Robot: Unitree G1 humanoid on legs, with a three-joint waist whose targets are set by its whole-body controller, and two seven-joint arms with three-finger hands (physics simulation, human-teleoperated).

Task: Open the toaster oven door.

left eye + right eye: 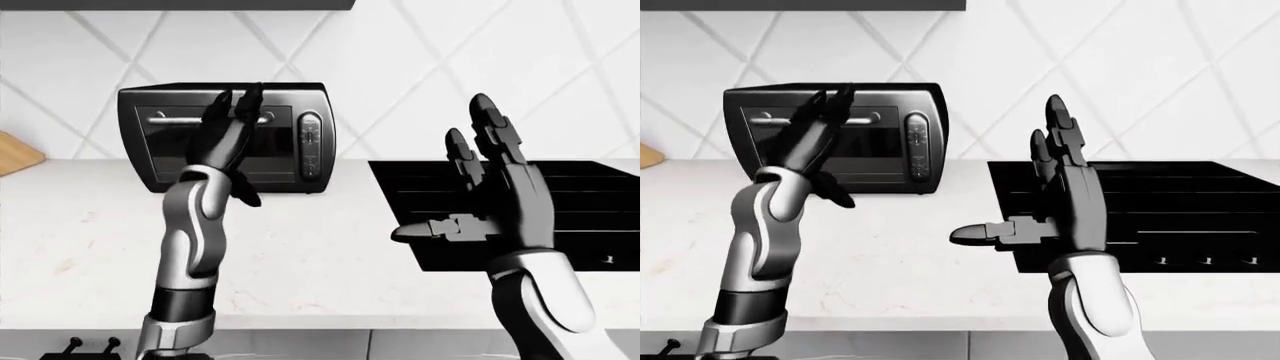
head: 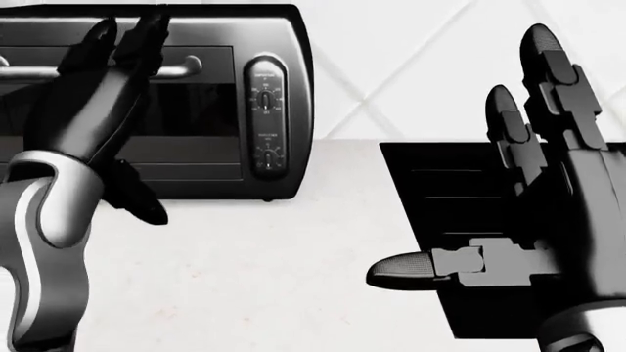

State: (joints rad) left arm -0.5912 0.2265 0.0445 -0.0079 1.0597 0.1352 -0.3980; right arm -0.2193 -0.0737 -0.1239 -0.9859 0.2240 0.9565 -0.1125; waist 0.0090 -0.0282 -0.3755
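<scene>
A black toaster oven stands on the white counter against the tiled wall, door shut, with a silver bar handle across the top of the door and two knobs on its right panel. My left hand is raised in front of the door, fingers open and pointing up at the handle; I cannot tell if they touch it. My right hand is open, fingers spread upward and thumb pointing left, held over the left edge of the stove, well right of the oven.
A black stovetop is set in the counter on the right. A wooden board corner shows at the far left edge. The counter's near edge runs along the bottom of the eye views.
</scene>
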